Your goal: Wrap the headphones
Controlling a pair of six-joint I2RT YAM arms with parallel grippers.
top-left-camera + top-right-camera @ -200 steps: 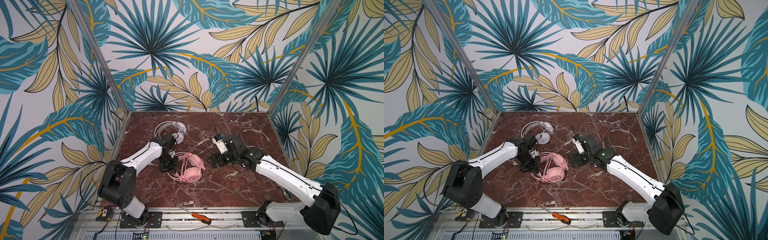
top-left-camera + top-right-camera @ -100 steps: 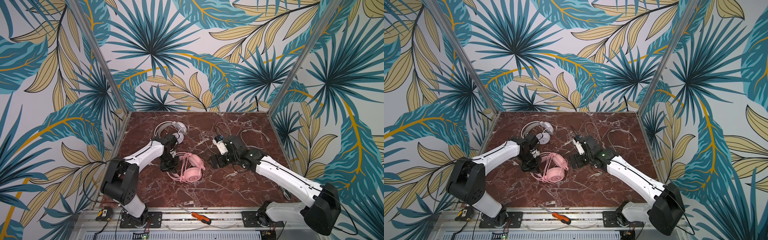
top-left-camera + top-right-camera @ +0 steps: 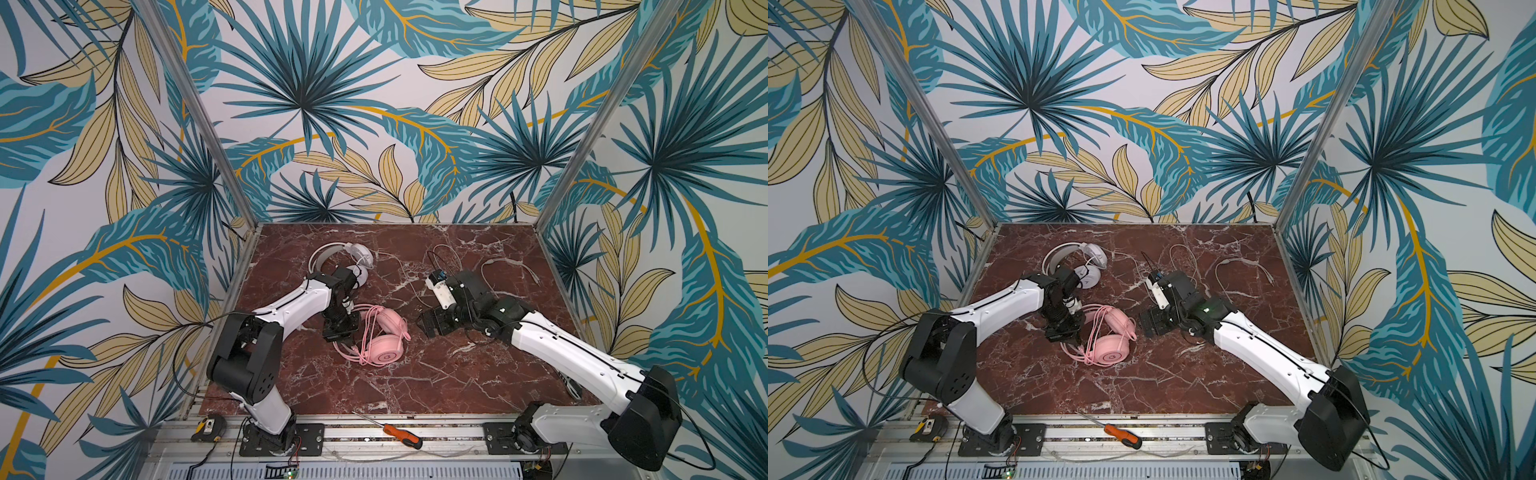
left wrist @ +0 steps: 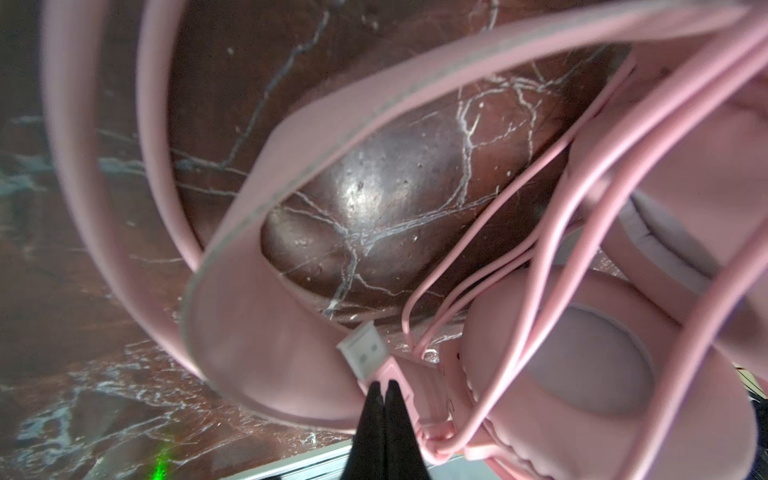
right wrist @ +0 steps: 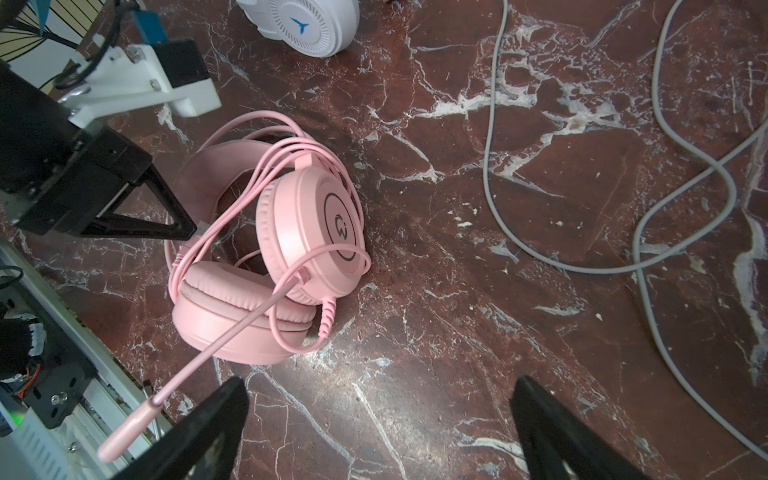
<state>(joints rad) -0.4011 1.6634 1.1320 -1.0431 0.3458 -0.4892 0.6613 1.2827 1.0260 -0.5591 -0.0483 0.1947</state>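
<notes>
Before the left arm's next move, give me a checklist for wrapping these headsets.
1. Left claw shut on the white-tipped pink USB plug: not ok; the claw is shut but empty.
2. Pink cable looped around the pink over-ear headset: ok, though the loops look loose.
3. Right claw open and empty: ok.
4. Pink boom mic clear of the right claw: cannot tell; its tip looks close to one finger in the right wrist view.
5. Plug end tucked away: not ok; it is by the left claw's tips.
6. White round-cupped headset wrapped: not ok; a pale cable lies loose on the red marble table.
</notes>
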